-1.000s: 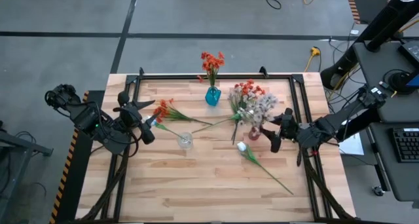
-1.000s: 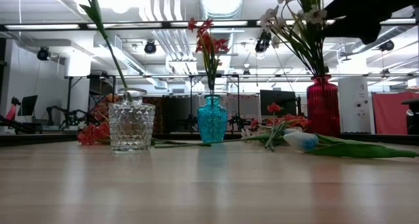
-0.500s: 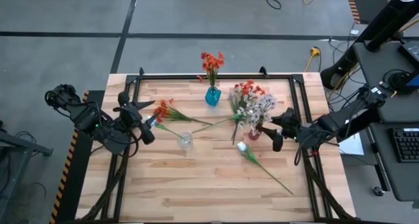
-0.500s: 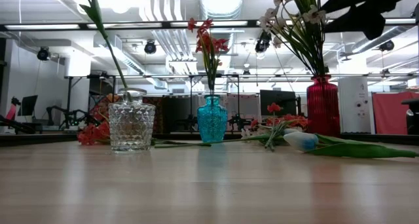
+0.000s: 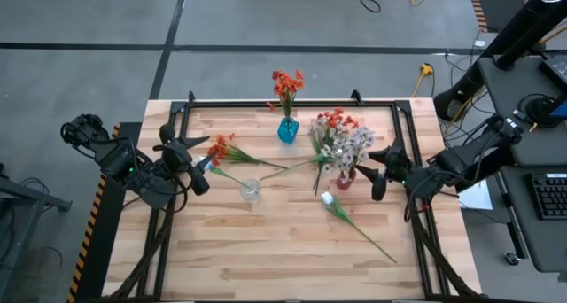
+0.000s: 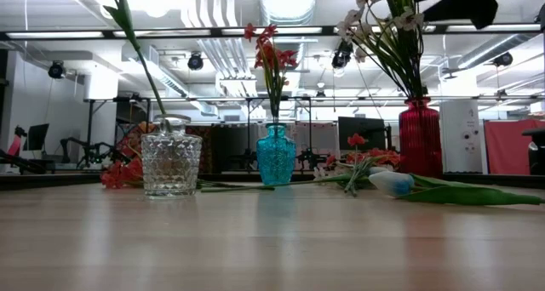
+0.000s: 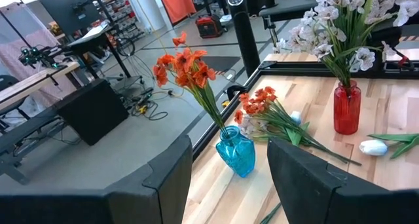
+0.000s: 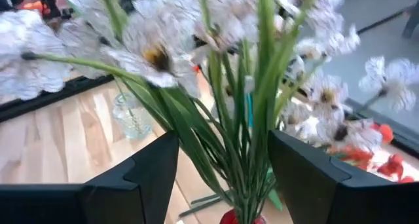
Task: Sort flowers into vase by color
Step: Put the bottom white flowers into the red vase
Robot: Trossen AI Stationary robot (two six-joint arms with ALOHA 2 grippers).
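Right gripper [image 5: 379, 174] still at the stems, fingers closing, pale bunch [image 5: 347, 147] upright in red vase [image 5: 345, 179].

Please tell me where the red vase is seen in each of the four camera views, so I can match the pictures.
High view: the red vase is right of centre, under the pale blossoms, beside the right gripper.
Low view: at the right, upright.
Left wrist view: at the right, on the table.
Right wrist view: only its top shows at the bottom edge.
Shared landmark: the blue vase; it is not clearly seen in the right wrist view.
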